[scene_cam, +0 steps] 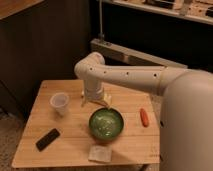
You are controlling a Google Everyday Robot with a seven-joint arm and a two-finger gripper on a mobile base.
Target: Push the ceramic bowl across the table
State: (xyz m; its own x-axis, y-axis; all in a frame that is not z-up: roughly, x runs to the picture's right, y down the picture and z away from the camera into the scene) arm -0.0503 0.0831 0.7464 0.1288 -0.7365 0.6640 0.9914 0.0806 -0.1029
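We count five loose things on the small wooden table, one of each kind. The single ceramic bowl is dark green and glossy, standing upright a little right of the table's middle and towards the near edge. One clear plastic cup stands upright on the left side, well apart from the bowl. One flat black object that we take for a phone lies at an angle near the front left corner. One slim orange item, probably a carrot, lies near the right edge, beside the bowl but apart from it. One pale square packet lies flat at the front edge, just in front of the bowl. We see one white robot arm reaching in from the right, above the far half of the table, with its wrist turned downward. Its one gripper hangs well above the tabletop just behind the bowl's far rim, between the bowl and the back edge, and to the right of the cup. We cannot tell whether the gripper touches the rim, but it is spread; we see nothing held in it.
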